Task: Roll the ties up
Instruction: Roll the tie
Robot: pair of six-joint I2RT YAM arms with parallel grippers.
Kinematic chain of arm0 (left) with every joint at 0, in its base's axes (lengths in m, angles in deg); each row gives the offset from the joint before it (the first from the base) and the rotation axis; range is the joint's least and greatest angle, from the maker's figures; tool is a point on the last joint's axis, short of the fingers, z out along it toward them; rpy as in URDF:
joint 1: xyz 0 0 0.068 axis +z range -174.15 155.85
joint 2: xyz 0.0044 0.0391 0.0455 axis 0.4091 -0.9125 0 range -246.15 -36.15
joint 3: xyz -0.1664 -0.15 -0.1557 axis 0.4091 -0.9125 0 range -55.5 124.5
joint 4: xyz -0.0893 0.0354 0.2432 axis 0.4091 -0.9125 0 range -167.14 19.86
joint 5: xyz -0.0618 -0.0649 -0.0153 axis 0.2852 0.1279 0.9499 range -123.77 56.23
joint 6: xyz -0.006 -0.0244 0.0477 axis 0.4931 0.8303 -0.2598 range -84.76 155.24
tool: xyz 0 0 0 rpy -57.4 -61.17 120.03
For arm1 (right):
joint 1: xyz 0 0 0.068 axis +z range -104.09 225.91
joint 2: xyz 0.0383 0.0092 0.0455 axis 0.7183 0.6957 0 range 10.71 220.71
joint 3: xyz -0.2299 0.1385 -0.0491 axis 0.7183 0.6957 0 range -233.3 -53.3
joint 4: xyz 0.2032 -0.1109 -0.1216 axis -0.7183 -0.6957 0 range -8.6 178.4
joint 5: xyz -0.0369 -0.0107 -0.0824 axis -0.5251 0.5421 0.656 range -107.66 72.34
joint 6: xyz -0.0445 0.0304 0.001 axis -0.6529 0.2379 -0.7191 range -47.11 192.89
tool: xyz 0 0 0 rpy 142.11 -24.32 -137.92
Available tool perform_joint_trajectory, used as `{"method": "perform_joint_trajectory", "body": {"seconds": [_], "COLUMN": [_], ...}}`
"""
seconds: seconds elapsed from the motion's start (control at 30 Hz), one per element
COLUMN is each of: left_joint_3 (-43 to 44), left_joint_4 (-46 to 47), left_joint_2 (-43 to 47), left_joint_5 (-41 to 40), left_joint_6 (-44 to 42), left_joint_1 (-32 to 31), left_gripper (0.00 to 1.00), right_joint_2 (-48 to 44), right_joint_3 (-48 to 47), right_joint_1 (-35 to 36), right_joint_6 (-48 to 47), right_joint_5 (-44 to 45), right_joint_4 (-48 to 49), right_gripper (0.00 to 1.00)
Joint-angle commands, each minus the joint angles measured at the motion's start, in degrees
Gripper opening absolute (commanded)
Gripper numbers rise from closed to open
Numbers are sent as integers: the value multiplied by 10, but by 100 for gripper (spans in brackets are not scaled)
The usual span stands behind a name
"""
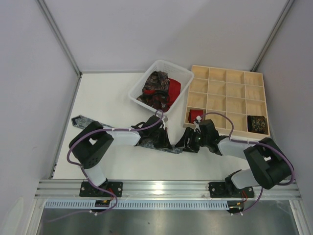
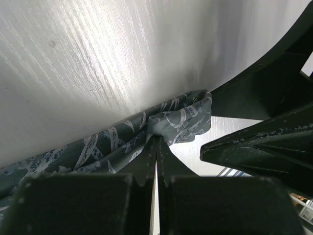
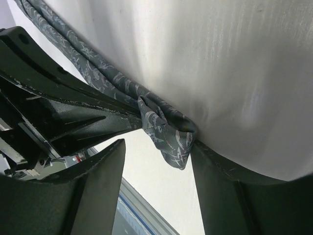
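Note:
A grey patterned tie (image 1: 80, 121) lies across the table from the far left to the middle. Its near end is folded into a small loop (image 2: 181, 120). My left gripper (image 2: 156, 139) (image 1: 164, 143) is shut on that fold. My right gripper (image 3: 157, 144) (image 1: 186, 144) faces it from the right, open, with the folded end (image 3: 168, 132) hanging between its fingers and touching the right finger (image 3: 215, 176). More ties, dark paisley and red (image 1: 159, 88), lie heaped in the basket.
The white plastic basket (image 1: 144, 78) stands behind the grippers. The wooden grid tray (image 1: 227, 81) is at the back right, holding a red roll (image 1: 196, 116) and a dark roll (image 1: 257, 122). The two grippers are nearly touching.

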Motion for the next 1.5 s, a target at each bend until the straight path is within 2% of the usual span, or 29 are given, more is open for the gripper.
{"method": "perform_joint_trajectory", "body": {"seconds": [0.0, 0.37, 0.5, 0.67, 1.07, 1.3, 1.47], "left_joint_3": [-27, -28, -28, -24, -26, -17, -12], "left_joint_4": [-49, -47, -46, -47, -48, -72, -57], "left_joint_2": [-18, -21, -21, -21, 5, 55, 60], "left_joint_5": [-35, -29, -29, -25, -17, -34, -4], "left_joint_6": [-15, -20, -21, -25, -24, -29, -20], "left_joint_1": [4, 8, 8, 8, 7, 7, 4], "left_gripper": [1, 1, 1, 1, 1, 3, 2], "right_joint_2": [17, 38, 43, 28, 16, -2, -22], "right_joint_3": [19, 21, 16, -8, -58, -108, -124], "right_joint_1": [1, 12, 25, 34, 39, 55, 75], "right_joint_6": [6, 12, 20, 16, -5, -30, -22], "right_joint_5": [6, 15, 18, 34, 79, 131, 164], "right_joint_4": [7, 21, 28, -14, -128, -266, -321], "right_gripper": [61, 50, 42, 34, 0, 0, 0]}}
